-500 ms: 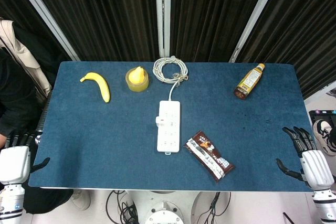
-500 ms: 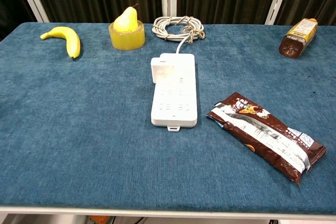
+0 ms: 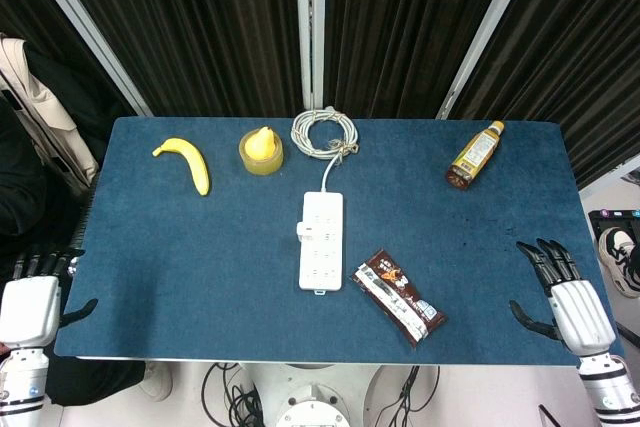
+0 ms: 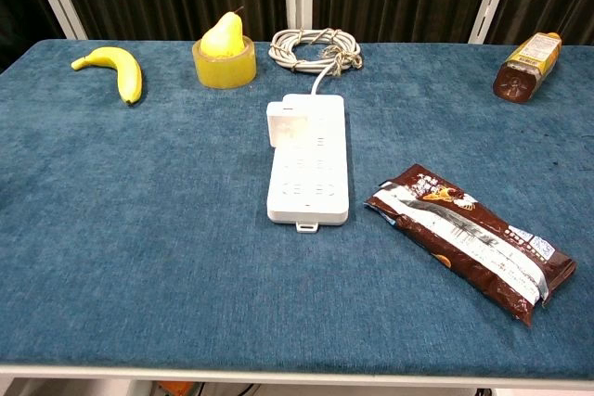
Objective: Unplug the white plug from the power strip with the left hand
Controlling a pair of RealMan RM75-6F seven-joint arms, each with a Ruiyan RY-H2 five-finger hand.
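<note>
white plug [image 4: 281, 123] | seated in power strip [image 4: 310, 169] | left edge

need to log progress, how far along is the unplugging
Nothing looks done yet: the white plug sits in the power strip. Nothing is in hand; the left hand is open at the table's near left edge, well away from the strip, and the right hand is open at the right edge. Reaching, gripping and pulling remain.

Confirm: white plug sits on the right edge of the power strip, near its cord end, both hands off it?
Not quite. The white plug sits on the left edge of the power strip, near its cord end; the chest view shows it. The left hand and right hand are both off it, at the table's near corners.
</note>
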